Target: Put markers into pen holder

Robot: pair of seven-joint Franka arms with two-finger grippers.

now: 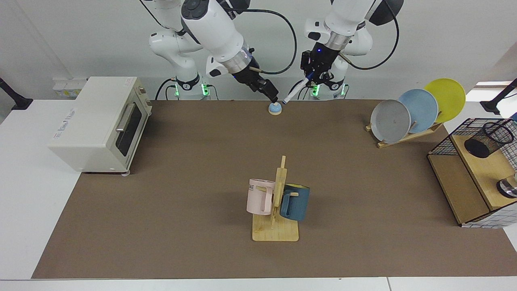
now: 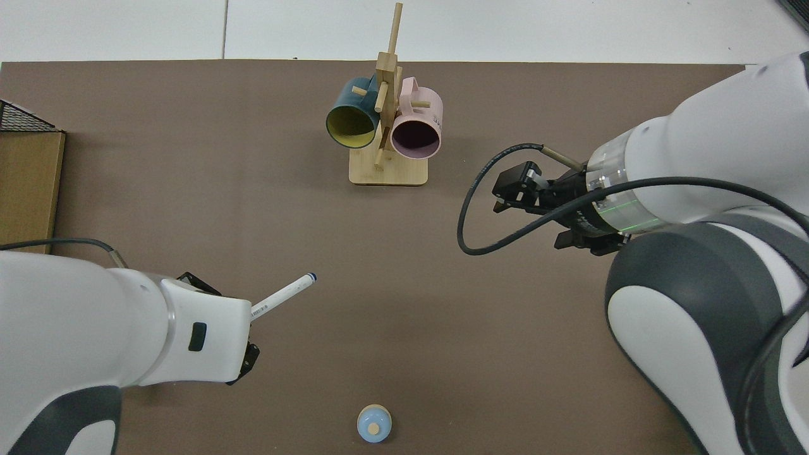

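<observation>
The left gripper (image 1: 310, 77) holds the marker (image 1: 294, 93) clamped by its upper end, high above the far edge of the table (image 1: 202, 169). In the facing view the marker's long axis slants from the gripper down toward 7 o'clock, its free tip hanging high above the small blue bell (image 1: 275, 108) and well away from it. In the top view the same marker (image 2: 283, 295) sticks out of the gripper toward 2 o'clock, dark cap outermost.

The pen holder (image 1: 488, 139), a black mesh cup, stands on the wooden shelf of the wire rack (image 1: 444, 141) at the table's end, well apart from the marker. From the left gripper in the facing view it lies toward 4 o'clock. The left arm is the nearer one to it, so the carry seems its job alone. Since the cup's mouth faces up and somewhat tilted toward the camera, the marker will likely have to be turned closer to upright before it goes in.

The right gripper (image 1: 271, 94) hangs empty, its jaws apart as far as I can tell, well apart from the marker's tip at its 9 o'clock, moving away.
</observation>
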